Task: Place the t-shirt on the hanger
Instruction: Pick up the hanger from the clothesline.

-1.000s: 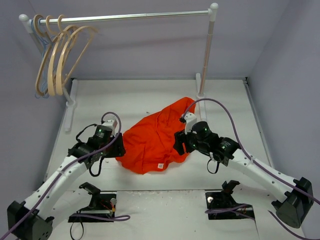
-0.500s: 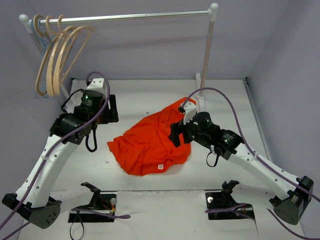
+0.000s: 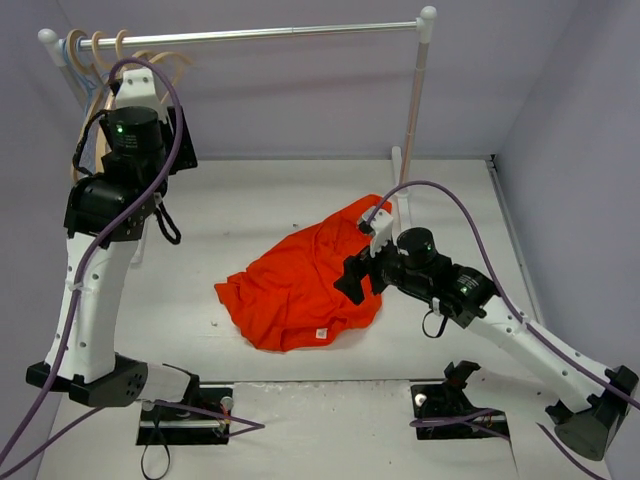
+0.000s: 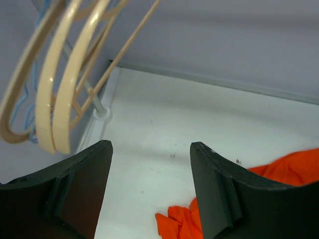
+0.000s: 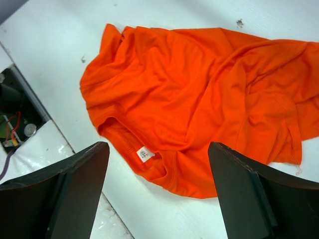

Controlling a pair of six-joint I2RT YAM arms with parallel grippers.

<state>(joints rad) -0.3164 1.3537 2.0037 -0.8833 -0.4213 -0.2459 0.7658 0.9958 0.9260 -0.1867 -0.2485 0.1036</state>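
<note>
Nothing is done yet. The t-shirt (image 3: pixel 300 290), soft wrinkled orange-red cloth, lies crumpled in the middle of the table (image 3: pixel 250 200). The hanger (image 4: pixel 69 84), smooth pale curved wood, hangs on the rail (image 3: pixel 250 35) at the far-left corner. My left end effector (image 4: pixel 149 149) is open and empty near the hanger. My right end effector (image 5: pixel 158 147) gapes empty above the t-shirt.

The t-shirt (image 3: pixel 295 290) lies crumpled mid-bench (image 3: pixel 300 190), slightly right of centre. A rail (image 3: pixel 300 33) spans the back, with the hangers (image 4: pixel 59 99) at its left end. The left hand (image 4: pixel 149 147) is raised just before them, well apart from the shirt. The right hand (image 3: pixel 350 280) hovers over the shirt's right part.
</note>
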